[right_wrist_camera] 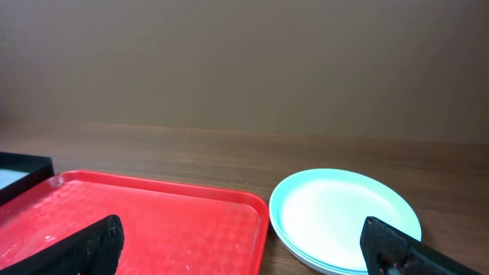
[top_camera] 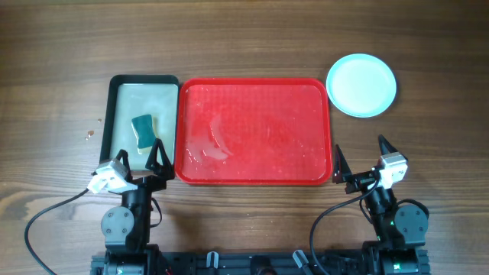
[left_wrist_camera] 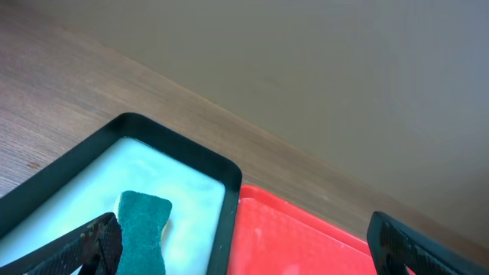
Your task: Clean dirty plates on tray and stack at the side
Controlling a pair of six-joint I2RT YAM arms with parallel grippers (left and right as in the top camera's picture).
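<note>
While near the tray [top_camera: 267, 114], left hand [top_camera: 139, 155] and right hand [top_camera: 360, 153] both wide, empty.

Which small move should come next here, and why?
Probably none is needed: the red tray holds no plate, the plates lie stacked on the table beside it, the sponge rests in the black tray, and the left gripper and right gripper stand open, empty.

The tray [top_camera: 283, 122] is red, the plates [top_camera: 361, 85] pale turquoise.
</note>
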